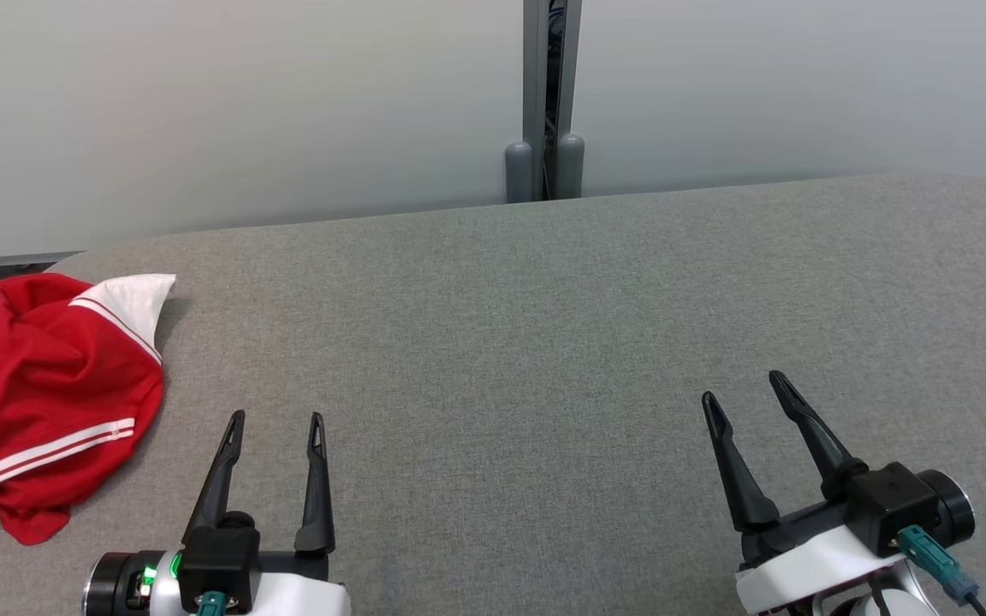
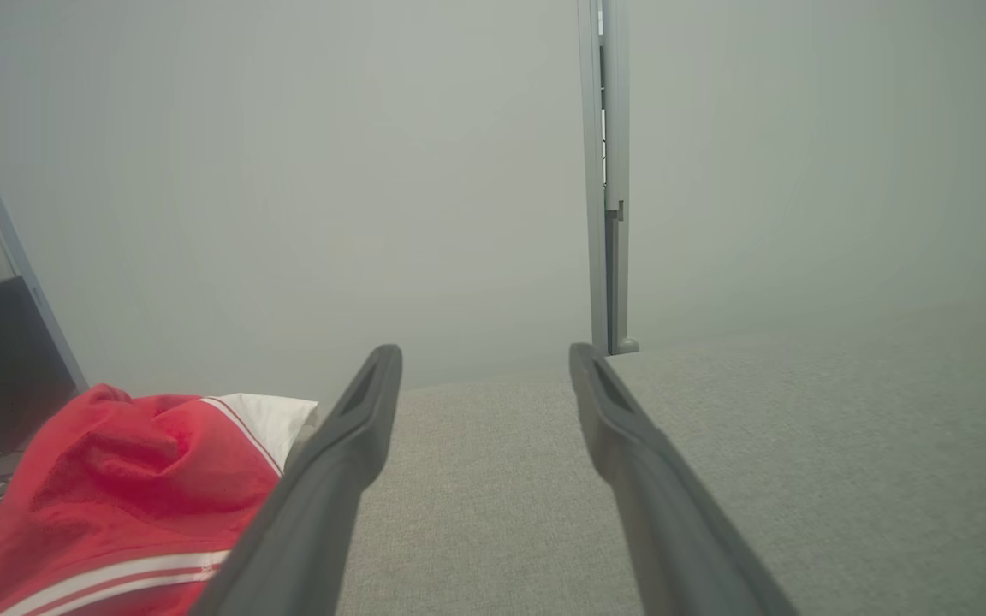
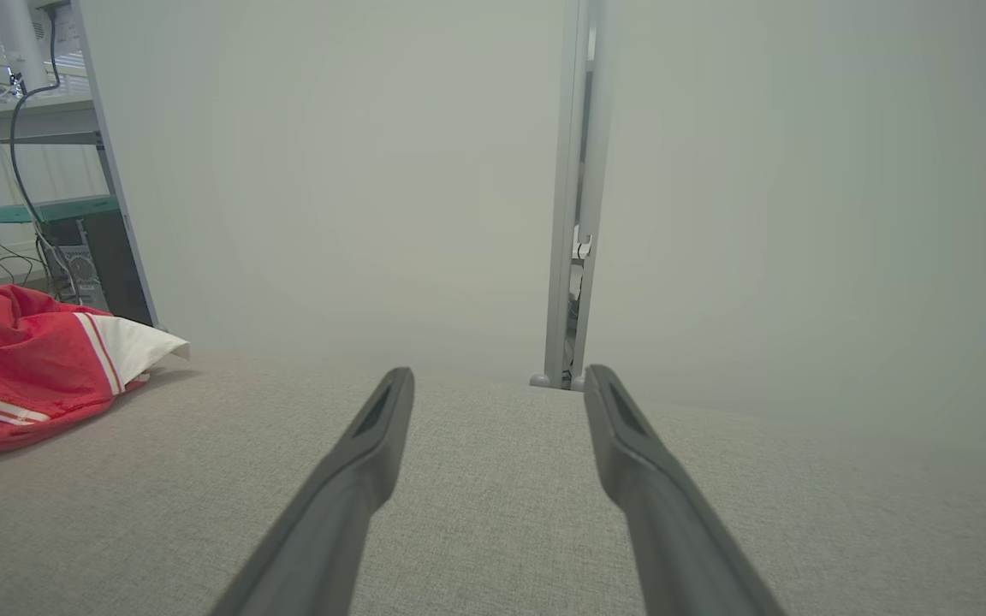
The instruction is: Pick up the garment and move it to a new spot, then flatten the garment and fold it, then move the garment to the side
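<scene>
A crumpled red garment (image 1: 39, 393) with white stripes and a white panel lies bunched at the left edge of the grey padded table (image 1: 544, 342). The same garment (image 2: 116, 496) shows at the lower left of the left wrist view, and as a red heap (image 3: 22, 368) at the far left of the right wrist view. My left gripper (image 1: 277, 421) hovers open just to the right of the garment, nothing between its fingers. Far off at the lower right, my right gripper (image 1: 743, 387) is open and empty too.
A pale wall runs behind the table, with a grey vertical post (image 1: 546, 103) at its middle. Beyond the table's left end stand a metal shelf frame with cables (image 3: 39, 171) and a dark box.
</scene>
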